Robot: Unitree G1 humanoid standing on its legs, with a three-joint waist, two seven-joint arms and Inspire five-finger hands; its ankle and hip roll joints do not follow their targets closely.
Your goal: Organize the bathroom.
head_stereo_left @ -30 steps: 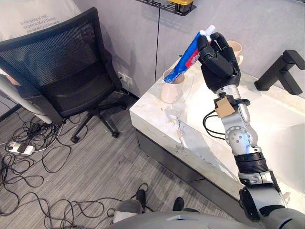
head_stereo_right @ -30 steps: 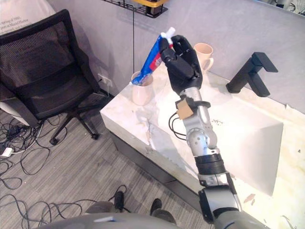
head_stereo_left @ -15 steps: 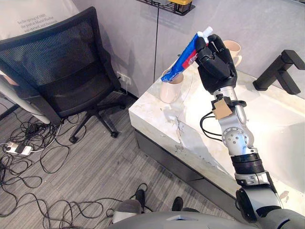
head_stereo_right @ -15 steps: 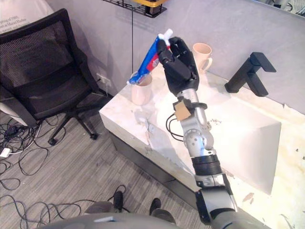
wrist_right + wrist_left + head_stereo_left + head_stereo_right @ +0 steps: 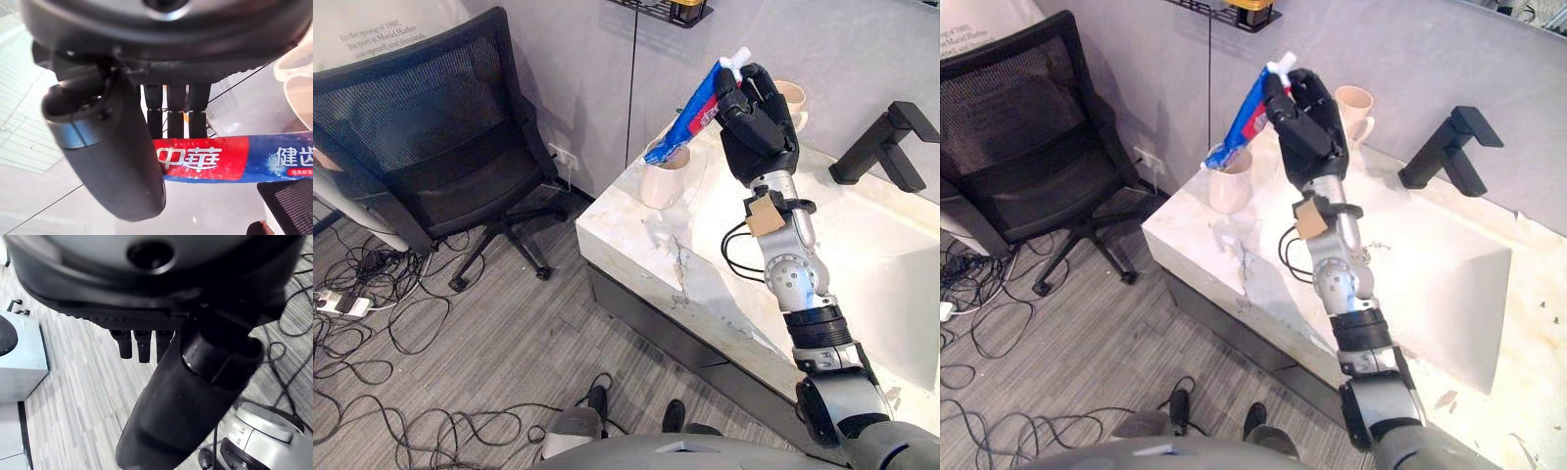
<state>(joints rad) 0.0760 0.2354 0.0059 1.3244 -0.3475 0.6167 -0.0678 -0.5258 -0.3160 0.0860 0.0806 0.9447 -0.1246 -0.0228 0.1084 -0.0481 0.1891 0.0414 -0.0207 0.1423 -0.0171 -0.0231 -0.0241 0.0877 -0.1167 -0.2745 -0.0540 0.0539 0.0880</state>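
Silver-grey arm [image 5: 798, 294]; dark hand [image 5: 756, 113] (tan tag)

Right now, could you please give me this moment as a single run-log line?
right hand: shut on toothpaste tube | tube's flat end above pink cup | left hand: idle, open

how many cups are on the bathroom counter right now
2. One pink cup stands near the counter's left corner, below the toothpaste tube held in the right hand. A second cup stands by the wall behind that hand.
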